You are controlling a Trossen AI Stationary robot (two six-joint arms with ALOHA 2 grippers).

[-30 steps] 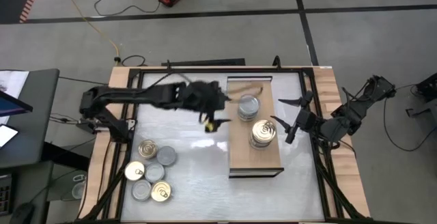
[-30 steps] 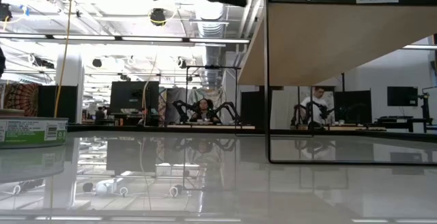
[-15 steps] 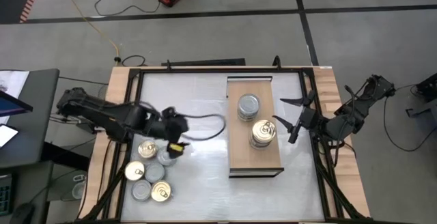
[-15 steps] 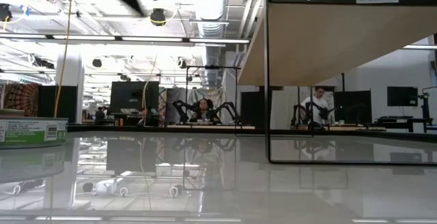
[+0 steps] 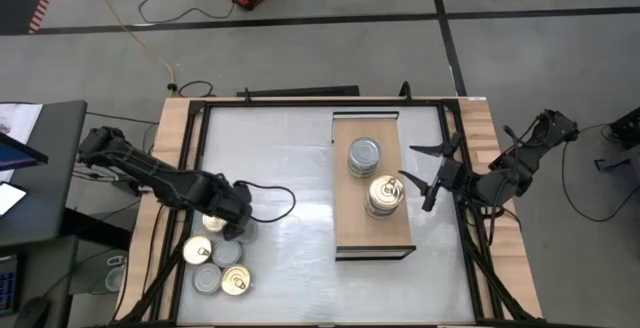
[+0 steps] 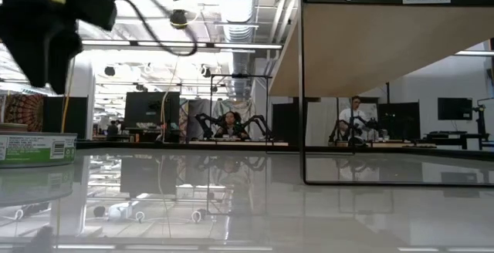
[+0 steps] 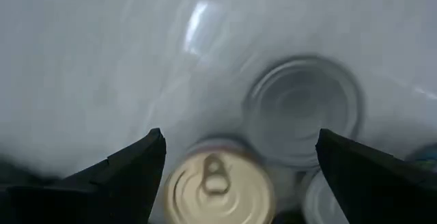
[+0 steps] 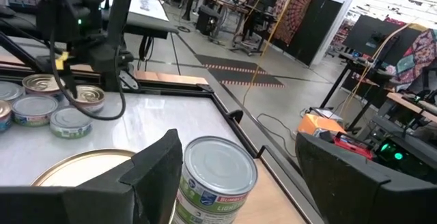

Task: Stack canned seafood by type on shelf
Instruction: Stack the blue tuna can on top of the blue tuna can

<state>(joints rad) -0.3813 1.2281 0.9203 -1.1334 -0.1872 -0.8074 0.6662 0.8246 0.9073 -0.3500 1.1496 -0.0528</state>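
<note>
Several loose tins of canned seafood (image 5: 215,266) sit in a cluster on the tabletop at the near left, some with gold lids and some with silver. My left gripper (image 5: 238,224) hangs open just above the cluster's far edge, pointing down; in its wrist view a gold-lidded tin (image 7: 218,191) and a silver-lidded tin (image 7: 304,108) lie below the open fingers (image 7: 239,138). On the shelf (image 5: 350,230) stand a silver-lidded stack (image 5: 364,156) and a gold-lidded stack (image 5: 385,194). My right gripper (image 5: 415,168) waits open and level at the shelf's right edge, facing the silver-lidded stack (image 8: 215,176).
The shelf is a raised wooden board on a thin dark frame (image 6: 302,91) right of the table's middle. A dark rail (image 5: 300,99) runs along the table's far edge. Bare tabletop (image 5: 290,258) lies between the cluster and the shelf. People sit at benches (image 6: 229,126) beyond the table.
My left gripper has swung from beside the shelf's silver-lidded stack toward the table's left and near edges and gone down to the loose tins, tipping from nearly level to pointing down. It has stayed open. The tins and my right arm have kept still.
</note>
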